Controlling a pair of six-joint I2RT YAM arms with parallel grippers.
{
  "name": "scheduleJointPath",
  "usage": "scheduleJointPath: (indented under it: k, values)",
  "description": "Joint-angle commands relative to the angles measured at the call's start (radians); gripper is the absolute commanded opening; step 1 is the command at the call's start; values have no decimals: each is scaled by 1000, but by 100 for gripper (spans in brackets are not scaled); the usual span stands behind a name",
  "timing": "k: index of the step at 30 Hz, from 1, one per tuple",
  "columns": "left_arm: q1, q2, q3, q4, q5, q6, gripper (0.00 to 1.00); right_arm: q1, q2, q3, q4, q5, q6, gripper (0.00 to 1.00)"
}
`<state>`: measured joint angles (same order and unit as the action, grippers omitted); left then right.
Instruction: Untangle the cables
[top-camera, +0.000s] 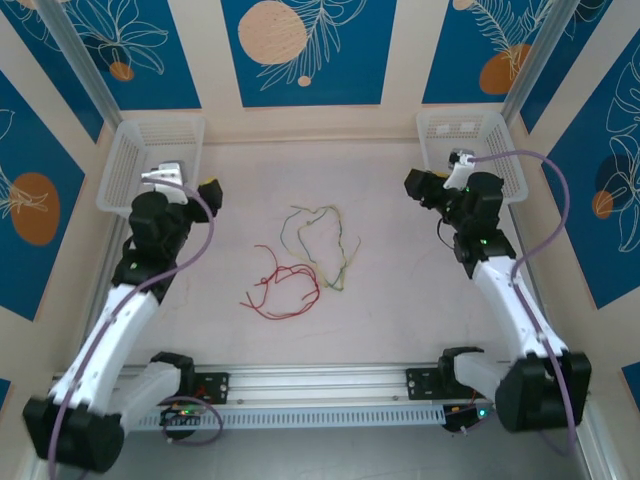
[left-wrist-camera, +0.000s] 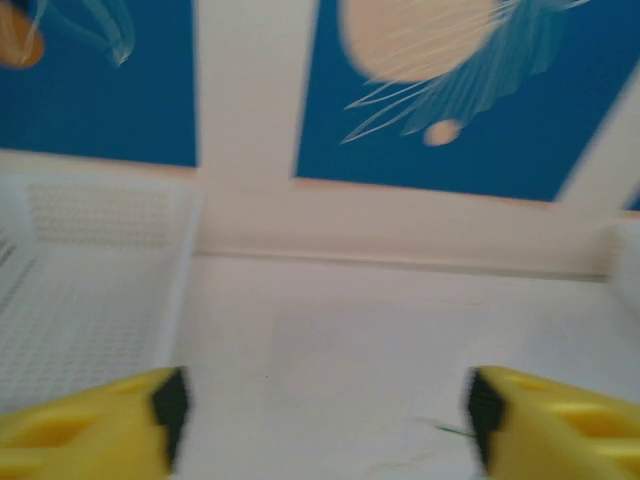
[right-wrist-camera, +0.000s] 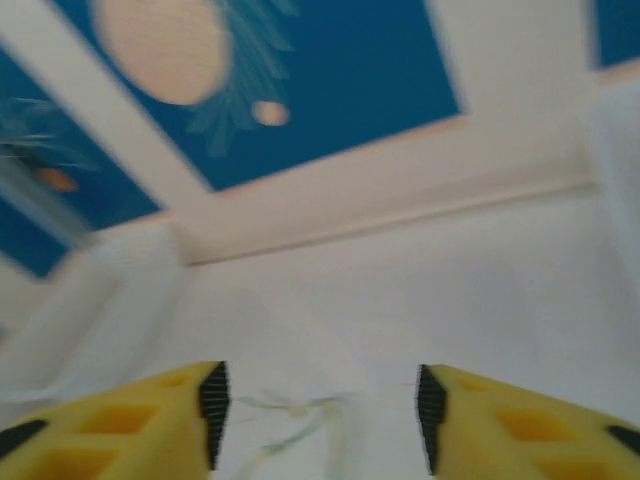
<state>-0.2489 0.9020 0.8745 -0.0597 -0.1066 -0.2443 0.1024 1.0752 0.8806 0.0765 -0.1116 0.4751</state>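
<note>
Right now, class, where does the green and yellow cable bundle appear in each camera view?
Top external: green and yellow cables, mid-picture.
Left wrist: faint green strand, bottom, right of middle.
Right wrist: between the jaws, blurred pale strands, bottom.
Shared landmark: the big peach circle.

Quick headcount from the overhead view. Two robot arms: left arm (top-camera: 110, 330) and right arm (top-camera: 512, 300). One end effector each, so two: left end effector (left-wrist-camera: 327, 408) and right end effector (right-wrist-camera: 322, 405). Each has two yellow fingers (left-wrist-camera: 90, 430), four total.

Two white mesh baskets: left basket (top-camera: 125, 150) at upper left and right basket (top-camera: 500, 125) at upper right. One tabletop (top-camera: 400, 300).

Cables in the middle: one red cable (top-camera: 290, 270) for sure, plus a green cable (top-camera: 343, 262) and a pale yellow cable (top-camera: 300, 212). Could be more of those two colours, they're too thin and overlapped to count properly.

Blue leaf-print wall panels (top-camera: 300, 50): I count at least seven, including those partly in view.
</note>
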Motion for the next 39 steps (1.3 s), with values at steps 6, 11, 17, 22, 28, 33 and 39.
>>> scheduleJointPath:
  k: [6,11,17,22,28,33,39]
  values:
    - [-174,-65,-35,-684,69,-230,40,654,79,131,-553,27,-47,39]
    - [-188,27,-78,-755,122,-302,32,812,227,133,-539,115,26,24]
    - [-215,119,-170,-637,181,-327,41,899,469,278,-688,320,12,20]
    - [-241,201,-180,-552,251,-330,51,887,593,360,-728,349,66,22]
    - [-296,300,-176,-489,275,-328,53,842,648,382,-736,344,143,28]
    - [-334,378,-164,-446,227,-328,51,830,619,349,-713,368,148,32]
    - [-339,489,-170,-370,211,-334,45,818,634,326,-698,335,157,33]
